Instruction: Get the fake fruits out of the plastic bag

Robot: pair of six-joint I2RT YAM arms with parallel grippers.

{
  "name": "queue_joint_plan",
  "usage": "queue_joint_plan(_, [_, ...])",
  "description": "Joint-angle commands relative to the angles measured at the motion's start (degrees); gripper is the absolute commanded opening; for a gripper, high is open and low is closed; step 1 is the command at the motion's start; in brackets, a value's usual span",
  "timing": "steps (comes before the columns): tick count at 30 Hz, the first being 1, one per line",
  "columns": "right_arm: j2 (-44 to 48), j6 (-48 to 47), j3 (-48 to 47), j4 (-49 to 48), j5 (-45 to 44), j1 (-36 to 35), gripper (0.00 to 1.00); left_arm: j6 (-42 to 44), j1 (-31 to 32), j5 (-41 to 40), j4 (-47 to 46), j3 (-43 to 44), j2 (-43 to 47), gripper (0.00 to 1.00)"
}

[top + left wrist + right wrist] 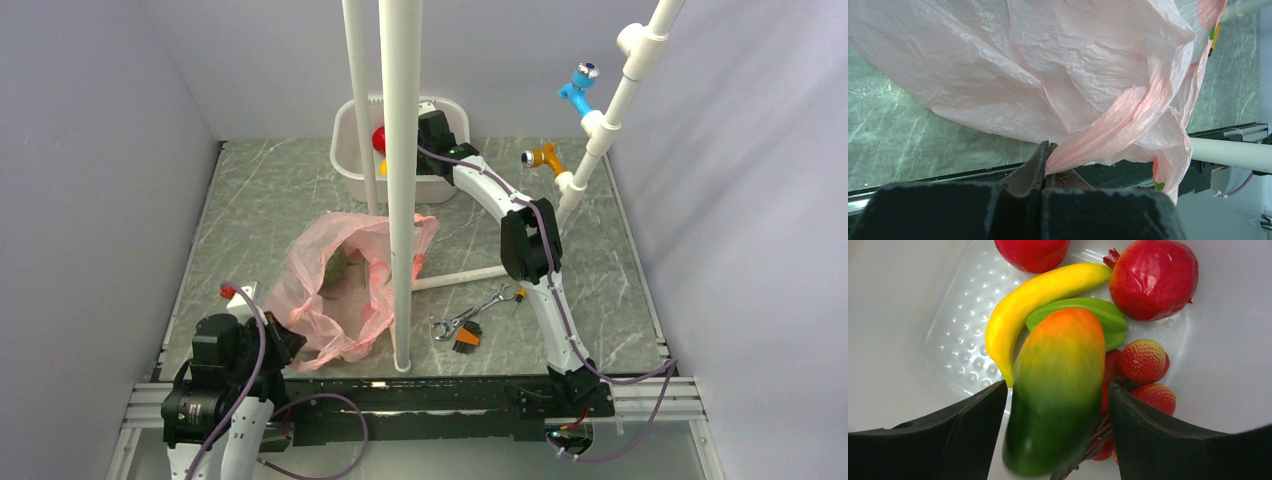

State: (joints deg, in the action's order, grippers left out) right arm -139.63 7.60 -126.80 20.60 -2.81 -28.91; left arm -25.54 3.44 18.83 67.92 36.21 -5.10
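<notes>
The left pincer [1045,159] is closed on a twisted fold of the thin translucent pink plastic bag [1058,65]. The bag rests on the grey marbled surface [270,190] with a dull-green piece [335,268] inside. The right pincer [1058,387] stands open over the white rectangular plastic tub [893,340], with a blurred green-to-orange fake mango [1060,360] between its fingers. In the tub lie a yellow fake banana [1033,295], a red pomegranate-shaped piece [1153,280] and bumpy red fruits [1144,360].

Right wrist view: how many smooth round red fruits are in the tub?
2. One red fruit sits cut off at the top edge, above the banana; the pomegranate lies upper right, by the banana's tip. The mango may hide others.
</notes>
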Motion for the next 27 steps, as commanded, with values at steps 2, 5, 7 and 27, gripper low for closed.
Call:
queue_joint_plan(2, [6.34, -0.96, -1.70, 0.64, 0.22, 0.04, 0.80, 0.93, -0.32, 1.03, -2.35, -0.24, -0.10, 0.00])
queue_joint_plan(5, [9.10, -0.97, -0.24, 1.11, 0.34, -0.06, 0.85, 0.93, -0.32, 1.03, -2.35, -0.19, -0.08, 0.00])
queue_joint_plan(7, [11.40, -0.53, 1.51, 1.14, 0.51, -0.09, 0.86, 0.93, -0.37, 1.03, -2.35, -0.21, -0.08, 0.00])
queue_joint_plan(27, [56.70, 7.44, 62.92, -23.42, 4.86, -5.72, 0.89, 1.02, -0.29, 1.14, -2.35, -0.26, -0.72, 0.00])
